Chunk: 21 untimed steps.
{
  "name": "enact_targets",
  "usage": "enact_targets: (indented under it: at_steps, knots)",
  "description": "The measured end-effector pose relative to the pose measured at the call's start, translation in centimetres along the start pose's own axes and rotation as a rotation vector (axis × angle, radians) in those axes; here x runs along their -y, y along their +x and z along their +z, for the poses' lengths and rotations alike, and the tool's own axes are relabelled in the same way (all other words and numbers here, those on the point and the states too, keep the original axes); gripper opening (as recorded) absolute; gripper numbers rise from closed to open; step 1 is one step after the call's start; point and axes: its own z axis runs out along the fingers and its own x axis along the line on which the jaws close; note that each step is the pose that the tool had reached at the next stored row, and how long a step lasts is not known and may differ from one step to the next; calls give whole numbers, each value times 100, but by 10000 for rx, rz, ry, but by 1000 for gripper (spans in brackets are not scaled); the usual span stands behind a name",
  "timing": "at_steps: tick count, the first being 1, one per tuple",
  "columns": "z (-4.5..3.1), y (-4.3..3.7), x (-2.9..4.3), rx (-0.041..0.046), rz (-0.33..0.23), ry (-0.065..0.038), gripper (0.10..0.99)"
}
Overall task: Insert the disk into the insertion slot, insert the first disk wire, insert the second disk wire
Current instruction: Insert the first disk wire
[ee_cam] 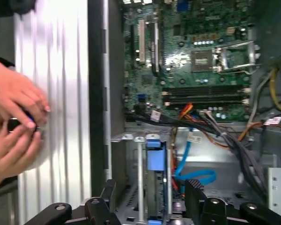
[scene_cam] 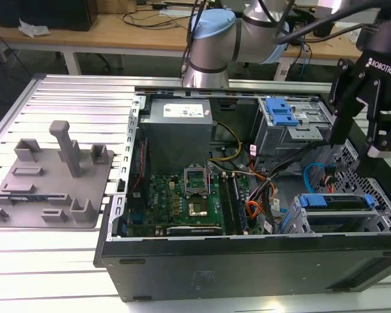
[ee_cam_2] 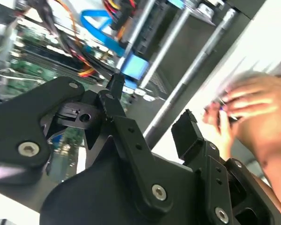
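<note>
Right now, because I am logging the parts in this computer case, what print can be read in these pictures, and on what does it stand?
One text here can be quoted.
White lettering on the gripper, on its body in the exterior view: a maker's mark, "ROBOTIQ".
Print on the power supply label: too small to read.
Print on the white cable tags: too blurred to read.
Markings on the motherboard: too small to read.

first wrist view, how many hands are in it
2. One hand is level with the motherboard, the second hand level with the drive cage; both close together over the ribbed table outside the case. More could be hidden.
</note>
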Motion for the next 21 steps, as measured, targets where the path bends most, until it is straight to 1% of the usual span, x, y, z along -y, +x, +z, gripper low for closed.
enact_targets:
  at_steps: [1, 2, 3, 4, 7, 9, 10, 11, 12, 13, 14, 17, 18, 20, 21]
  knots:
    - [0, -1, 0, -201, 4, 7, 682]
    - [-1, -2, 0, -380, 24, 62, 682]
    - [-1, -2, 0, -587, 128, 282, 682]
    - [-1, -5, 0, -597, 316, 472, 682]
    - [6, -8, -2, -597, 572, 470, 682]
    - [10, -8, -6, -629, 587, 469, 682]
    - [8, -25, -6, -768, 588, 476, 682]
    - [3, -49, -7, -874, 585, 481, 682]
    - [0, -76, -7, -950, 580, 487, 682]
    - [-5, -106, -7, -1004, 570, 492, 682]
    - [-11, -136, -6, -1031, 566, 495, 682]
    - [-38, -262, 45, -1039, 560, 498, 682]
    - [-41, -305, 72, -1039, 554, 500, 682]
    - [-38, -345, 115, -1037, 539, 504, 682]
    - [-29, -380, 170, -1038, 519, 510, 682]
